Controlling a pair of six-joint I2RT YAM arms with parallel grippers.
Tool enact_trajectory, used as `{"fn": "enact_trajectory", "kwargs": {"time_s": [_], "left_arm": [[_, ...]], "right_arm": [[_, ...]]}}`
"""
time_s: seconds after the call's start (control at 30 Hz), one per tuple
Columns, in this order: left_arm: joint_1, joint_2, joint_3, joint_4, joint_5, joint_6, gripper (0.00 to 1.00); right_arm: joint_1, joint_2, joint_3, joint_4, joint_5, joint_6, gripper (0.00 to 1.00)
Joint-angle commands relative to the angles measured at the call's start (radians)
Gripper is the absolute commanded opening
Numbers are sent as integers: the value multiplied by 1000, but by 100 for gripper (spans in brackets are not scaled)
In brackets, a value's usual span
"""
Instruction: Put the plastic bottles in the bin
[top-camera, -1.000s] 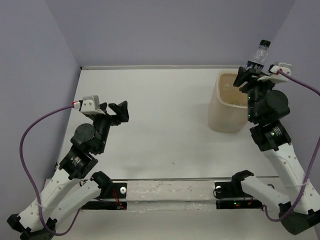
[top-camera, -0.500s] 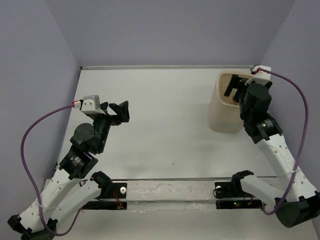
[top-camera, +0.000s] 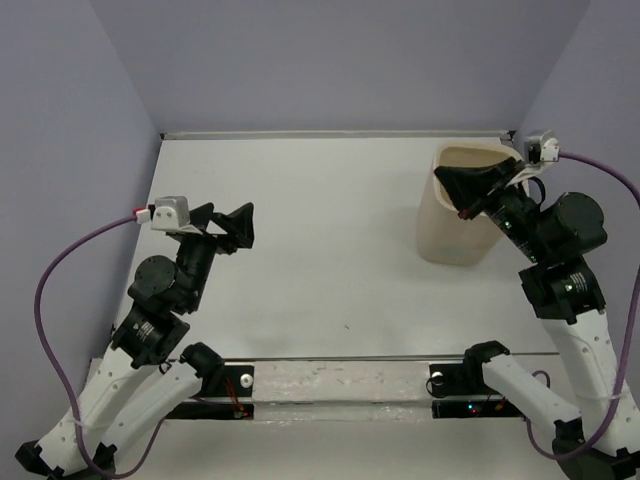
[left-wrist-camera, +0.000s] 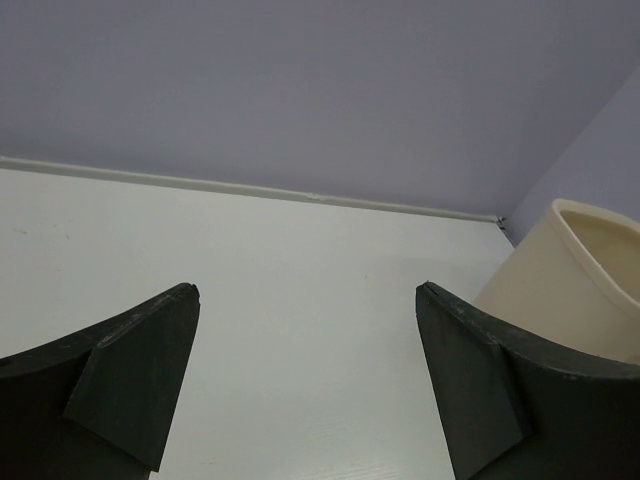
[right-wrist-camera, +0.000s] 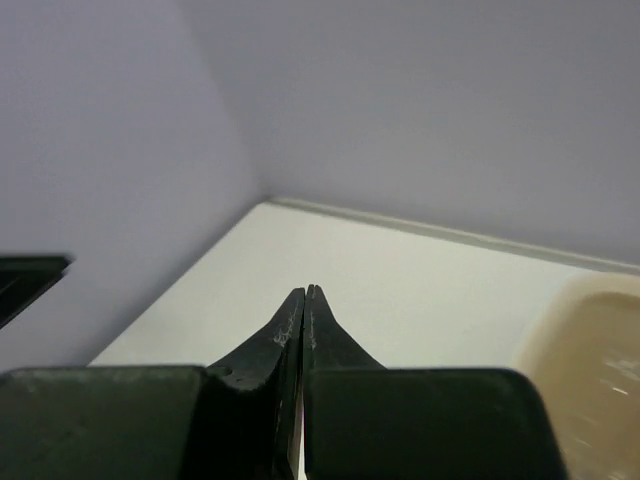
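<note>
Seeing any plastic bottles? None are showing on the table (top-camera: 330, 220); the bin (top-camera: 445, 232) is sitting far right.

Reply: Right gripper (top-camera: 447, 177) is hovering over its rim, pinched together and empty; left gripper (top-camera: 228, 222) is gaping wide. I'd be lifting straight up first, probably, avoiding clipping the rim.

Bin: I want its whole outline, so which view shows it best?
Top external: the bin shows nearly whole, the right gripper over its rim. Left wrist catches only one side; right wrist, a blurred corner.
</note>
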Motion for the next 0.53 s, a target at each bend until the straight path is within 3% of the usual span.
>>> {"fn": "enact_trajectory", "kwargs": {"time_s": [0.0,0.03,0.17,0.27,0.3,0.33,0.4,0.5], "left_arm": [[17,-80,-26,104,58,5,99],[17,-94,-35,116,63,7,99],[18,-149,-68,164,96,5,99],[20,-157,-77,178,118,10,99],[20,-148,-74,175,118,10,99],[18,-140,-72,172,115,10,99],[21,-116,-63,158,106,7,99],[20,-105,-54,156,99,-9,99]], "right_arm": [[1,10,-172,271,-697,241,0],[10,-8,-272,327,-702,259,0],[10,-146,-443,266,-553,195,5],[10,-220,-512,232,-455,178,46],[10,-237,-512,214,-437,169,72],[10,-244,-509,176,-418,151,85],[10,-260,-475,156,-372,129,99],[10,-271,-425,143,-325,97,100]]}}
